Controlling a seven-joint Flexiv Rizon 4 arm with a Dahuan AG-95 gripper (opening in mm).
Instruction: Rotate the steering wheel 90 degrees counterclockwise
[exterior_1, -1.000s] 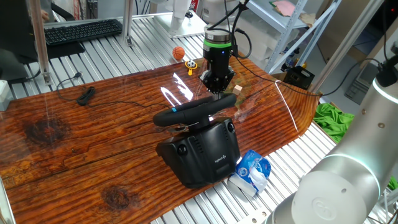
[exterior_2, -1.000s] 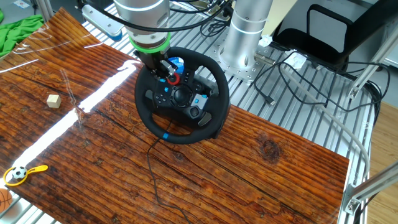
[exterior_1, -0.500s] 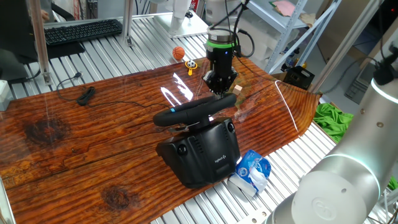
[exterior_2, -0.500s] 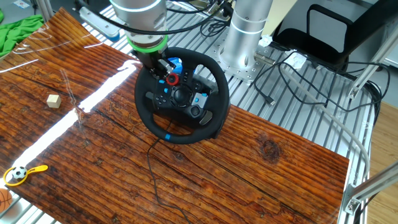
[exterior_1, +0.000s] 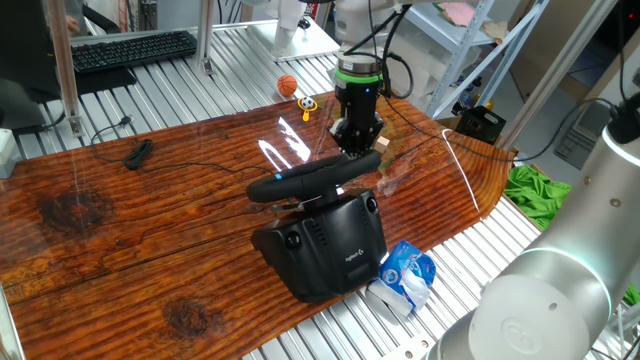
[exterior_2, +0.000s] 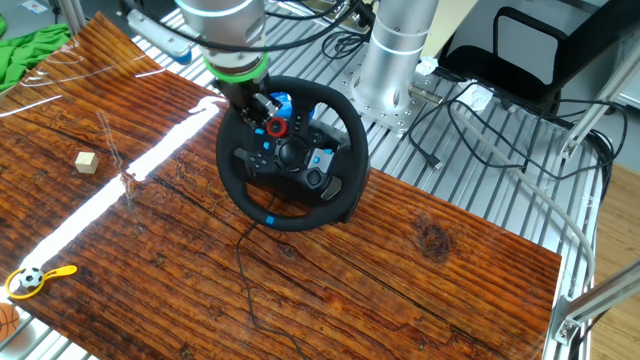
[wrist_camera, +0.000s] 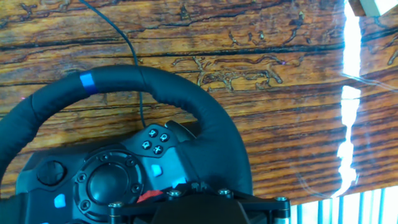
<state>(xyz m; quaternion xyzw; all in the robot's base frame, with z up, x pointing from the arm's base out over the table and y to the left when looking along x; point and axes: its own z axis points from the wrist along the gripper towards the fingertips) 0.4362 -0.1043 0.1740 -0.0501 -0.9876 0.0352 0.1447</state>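
The steering wheel (exterior_2: 338, 172) is a black padded rim on a bulky black base with a white logo (exterior_1: 330, 245), near the table's edge. Its blue stripe sits at the bottom of the rim in the other fixed view (exterior_2: 268, 220) and at the upper left in the hand view (wrist_camera: 87, 81). My gripper (exterior_1: 355, 148) hangs just above the top left of the rim (exterior_2: 243, 100). Its fingers taper together in both fixed views and hold nothing. In the hand view only the gripper's black body shows, below the hub buttons (wrist_camera: 155, 142).
A small wooden cube (exterior_2: 87, 162) lies on the table left of the wheel. A toy with a small ball (exterior_2: 32, 277) lies at the corner. A blue-and-white packet (exterior_1: 405, 275) is beside the base. A thin cable (exterior_2: 243, 270) runs from the wheel. A keyboard (exterior_1: 130, 48) sits far back.
My gripper has drifted a little down and sideways. The wheel and its blue stripe have moved slightly.
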